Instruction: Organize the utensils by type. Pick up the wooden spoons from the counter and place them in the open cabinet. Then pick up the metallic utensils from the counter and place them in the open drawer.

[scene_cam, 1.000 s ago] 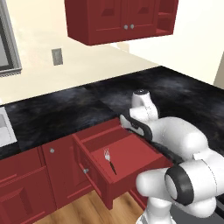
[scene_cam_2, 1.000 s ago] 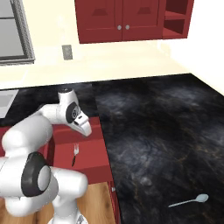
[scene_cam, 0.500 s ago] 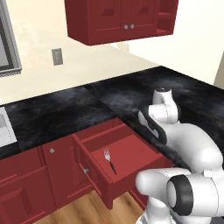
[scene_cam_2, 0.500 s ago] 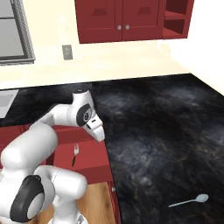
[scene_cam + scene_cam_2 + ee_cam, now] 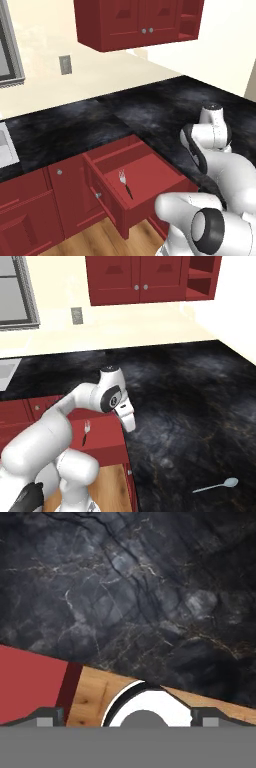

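No readable writing anywhere. Gripper point(image 5: 128, 719) jaws spread wide, empty, touching nothing, over the black veined counter point(image 5: 200, 406) just beside the open drawer point(image 5: 145, 175). Fork point(image 5: 125, 183), silver with dark handle, lies inside the drawer on its red floor. Thin pale teaspoon point(image 5: 216, 486) lies flat on the counter, well apart from the drawer, toward the near right edge.

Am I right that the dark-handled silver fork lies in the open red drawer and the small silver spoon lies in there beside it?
Not quite. The dark-handled silver fork does lie in the open red drawer, but the small silver spoon lies on the black marbled stone counter, as the right base view shows.
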Robot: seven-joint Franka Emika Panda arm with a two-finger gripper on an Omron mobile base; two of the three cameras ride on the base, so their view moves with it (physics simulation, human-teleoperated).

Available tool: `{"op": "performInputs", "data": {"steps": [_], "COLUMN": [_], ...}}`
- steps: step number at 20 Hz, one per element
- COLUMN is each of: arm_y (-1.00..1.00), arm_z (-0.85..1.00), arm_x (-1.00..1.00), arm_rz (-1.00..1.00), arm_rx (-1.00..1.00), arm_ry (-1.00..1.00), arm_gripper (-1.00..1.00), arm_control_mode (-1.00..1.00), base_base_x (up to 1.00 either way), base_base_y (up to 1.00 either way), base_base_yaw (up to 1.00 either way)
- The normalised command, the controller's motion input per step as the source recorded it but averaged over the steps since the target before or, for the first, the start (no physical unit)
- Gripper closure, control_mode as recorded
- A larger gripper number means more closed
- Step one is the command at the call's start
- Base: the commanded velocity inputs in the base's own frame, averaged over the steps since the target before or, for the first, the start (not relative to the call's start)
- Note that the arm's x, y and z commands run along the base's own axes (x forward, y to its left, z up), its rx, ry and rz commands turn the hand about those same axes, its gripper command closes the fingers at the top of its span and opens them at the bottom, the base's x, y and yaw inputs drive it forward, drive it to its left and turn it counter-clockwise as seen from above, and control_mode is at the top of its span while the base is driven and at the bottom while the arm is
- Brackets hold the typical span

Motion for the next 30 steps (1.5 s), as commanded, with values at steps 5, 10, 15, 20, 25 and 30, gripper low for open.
{"op": "performInputs", "data": {"steps": [5,10,15,20,25,30], "arm_y": [-0.66,-0.66,-0.72,-0.59,-0.53,-0.43], "arm_z": [-0.01,-0.05,-0.02,-0.06,0.00,-0.01], "arm_x": [-0.28,-0.14,-0.19,-0.25,-0.44,-0.37], "arm_rz": [-0.18,-0.15,-0.03,0.00,0.00,-0.06], "arm_rx": [0.00,0.00,0.01,0.05,0.11,0.09], "arm_ry": [0.00,0.00,0.00,0.00,0.01,0.01], "arm_gripper": [-1.00,-1.00,-1.00,-1.00,-1.00,-1.00], "arm_control_mode": [-1.00,-1.00,-1.00,-1.00,-1.00,-1.00], "base_base_x": [0.00,0.00,0.00,0.00,0.00,0.00], "base_base_y": [0.00,0.00,0.00,0.00,0.00,0.00], "base_base_yaw": [0.00,0.00,0.00,0.00,0.00,0.00]}}
